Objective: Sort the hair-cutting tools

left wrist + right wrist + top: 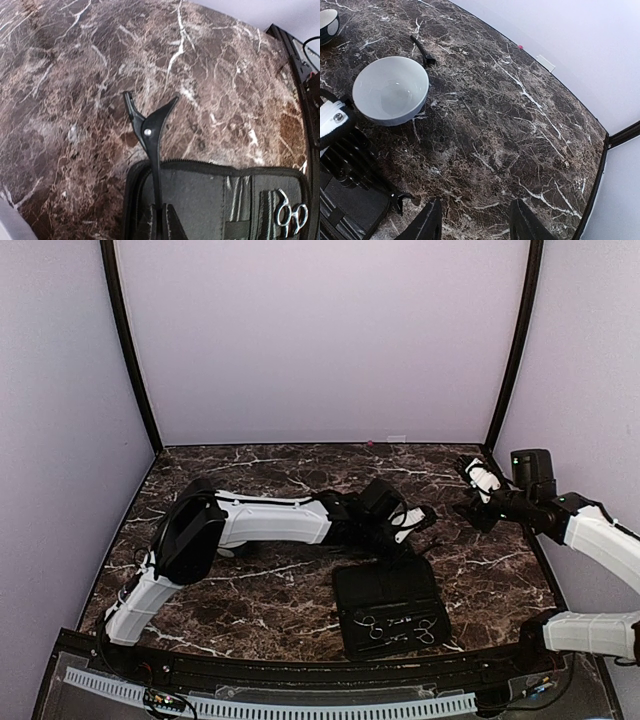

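Observation:
My left gripper (161, 214) is shut on a black hair clip (149, 127), one of the hair-cutting tools. The clip juts forward over the far edge of the open black case (215, 195) and the marble beyond it. Silvery scissors (291, 218) lie in the case; in the top view two pairs (372, 626) (428, 628) show at its near end. Another slim black clip (422, 50) lies on the table behind a white bowl (390, 90). My right gripper (475, 220) hangs open over bare marble at the right, holding nothing.
A second bowl (327, 22), dark outside, shows at the top left corner of the right wrist view. The left arm (270, 520) stretches across the middle of the table (260, 600). A black frame post (622, 135) and pale walls bound the right side.

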Available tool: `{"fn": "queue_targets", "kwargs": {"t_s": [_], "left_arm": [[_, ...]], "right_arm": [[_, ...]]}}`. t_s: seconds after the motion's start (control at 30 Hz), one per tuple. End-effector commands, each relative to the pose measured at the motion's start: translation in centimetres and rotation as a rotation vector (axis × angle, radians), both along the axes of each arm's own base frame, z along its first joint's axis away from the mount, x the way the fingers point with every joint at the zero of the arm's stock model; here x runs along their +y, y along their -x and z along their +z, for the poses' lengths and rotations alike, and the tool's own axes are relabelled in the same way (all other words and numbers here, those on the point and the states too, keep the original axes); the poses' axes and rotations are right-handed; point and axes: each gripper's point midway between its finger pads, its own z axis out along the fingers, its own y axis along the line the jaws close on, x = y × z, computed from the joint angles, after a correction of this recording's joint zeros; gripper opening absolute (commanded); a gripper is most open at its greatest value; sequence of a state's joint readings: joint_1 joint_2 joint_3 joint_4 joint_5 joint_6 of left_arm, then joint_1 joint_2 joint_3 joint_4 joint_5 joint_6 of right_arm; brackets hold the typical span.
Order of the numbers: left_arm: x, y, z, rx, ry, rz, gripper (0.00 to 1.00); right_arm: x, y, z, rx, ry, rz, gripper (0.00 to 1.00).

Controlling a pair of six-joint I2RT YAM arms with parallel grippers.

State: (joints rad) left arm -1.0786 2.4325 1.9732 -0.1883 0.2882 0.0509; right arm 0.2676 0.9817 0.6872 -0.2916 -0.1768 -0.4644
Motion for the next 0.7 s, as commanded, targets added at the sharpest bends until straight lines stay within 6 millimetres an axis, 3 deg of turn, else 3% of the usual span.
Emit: {"fn": "queue_targets", "kwargs": {"t_s": [0.0, 0.17, 0.43, 0.67], "left_arm": [[1.6, 0.4, -1.0, -0.020, -0.104, -0.017, 0.00], [2.8, 1.2, -2.3, 0.013, -0.165, -0.031, 0.00], [3.0, 1.2, -2.8, 0.017, -0.181, -0.024, 0.00], [5.0, 1.4, -3.9, 0.010, -0.287, -0.027, 0.00]], "right_arm": [[-0.3, -0.4, 0.8, -0.045, 0.001, -0.007, 0.46], [-0.2, -0.1, 0.8, -0.046, -0.002, 0.000, 0.46], [0.0, 0.0, 0.7, -0.037, -0.002, 0.014, 0.46], [0.0, 0.1, 0.6, -0.041, 0.001, 0.015, 0.46]]}}
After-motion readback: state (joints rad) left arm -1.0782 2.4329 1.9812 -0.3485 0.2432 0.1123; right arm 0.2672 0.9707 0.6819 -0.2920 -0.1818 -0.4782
